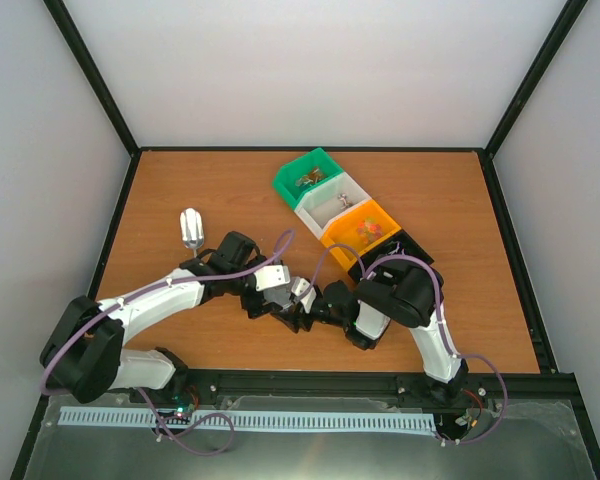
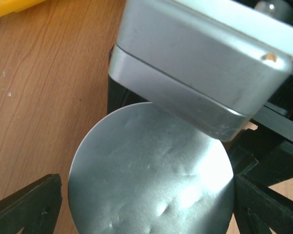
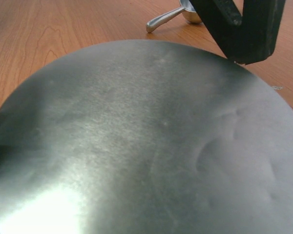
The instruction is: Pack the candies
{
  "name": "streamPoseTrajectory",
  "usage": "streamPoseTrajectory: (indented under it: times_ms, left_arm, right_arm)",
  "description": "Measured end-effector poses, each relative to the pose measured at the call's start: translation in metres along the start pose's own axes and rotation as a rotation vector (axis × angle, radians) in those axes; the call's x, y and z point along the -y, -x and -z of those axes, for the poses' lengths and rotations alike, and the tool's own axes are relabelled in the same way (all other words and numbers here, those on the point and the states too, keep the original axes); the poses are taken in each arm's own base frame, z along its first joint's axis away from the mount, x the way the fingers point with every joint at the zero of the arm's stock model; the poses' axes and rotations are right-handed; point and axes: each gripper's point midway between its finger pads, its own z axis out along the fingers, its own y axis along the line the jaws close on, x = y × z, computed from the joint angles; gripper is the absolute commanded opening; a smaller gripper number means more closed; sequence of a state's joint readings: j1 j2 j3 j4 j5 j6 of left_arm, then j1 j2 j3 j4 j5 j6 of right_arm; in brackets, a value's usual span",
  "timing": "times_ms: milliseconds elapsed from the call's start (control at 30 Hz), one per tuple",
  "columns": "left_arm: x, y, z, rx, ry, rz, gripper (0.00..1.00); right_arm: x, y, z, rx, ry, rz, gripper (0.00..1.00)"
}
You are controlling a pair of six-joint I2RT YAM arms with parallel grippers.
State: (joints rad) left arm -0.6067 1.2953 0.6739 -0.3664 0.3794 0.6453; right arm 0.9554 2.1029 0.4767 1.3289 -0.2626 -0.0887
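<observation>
Your left gripper (image 2: 149, 209) has its jaws wide either side of the round silver metal lid (image 2: 151, 170), near centre. The right gripper (image 1: 315, 308) has a finger (image 3: 239, 29) at the lid's rim; can't tell if it's gripping. The small wrapped mixed-colour candies (image 1: 368, 229) sit in the green plastic bin (image 1: 325, 160) & the orange plastic bin (image 1: 340, 250), far right.

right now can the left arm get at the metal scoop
Probably yes. The scoop lies alone on bare table just beyond the left arm's forearm, its handle partly under the arm. The left gripper would first have to back off the round silver lid its open fingers straddle.
</observation>
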Motion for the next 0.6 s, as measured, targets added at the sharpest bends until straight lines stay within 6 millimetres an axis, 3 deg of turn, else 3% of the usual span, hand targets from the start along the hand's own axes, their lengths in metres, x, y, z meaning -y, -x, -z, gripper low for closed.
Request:
streamPoseTrajectory:
  times_ms: [200,467,600]
  left_arm:
    - [0.0014,0.0010,-0.0008,0.004,-0.012,-0.002,0.83]
    - [0.0017,0.0006,-0.0018,0.001,-0.017,-0.002,0.92]
    - [0.0018,-0.0004,-0.0032,-0.003,-0.020,0.000,0.91]
  right_arm:
    - [-0.0004,-0.0001,-0.0001,0.000,0.003,-0.002,0.66]
    - [-0.0005,-0.0003,0.0000,-0.001,0.003,-0.004,0.64]
    - [-0.0009,-0.0001,-0.0001,0.000,0.005,0.000,0.63]
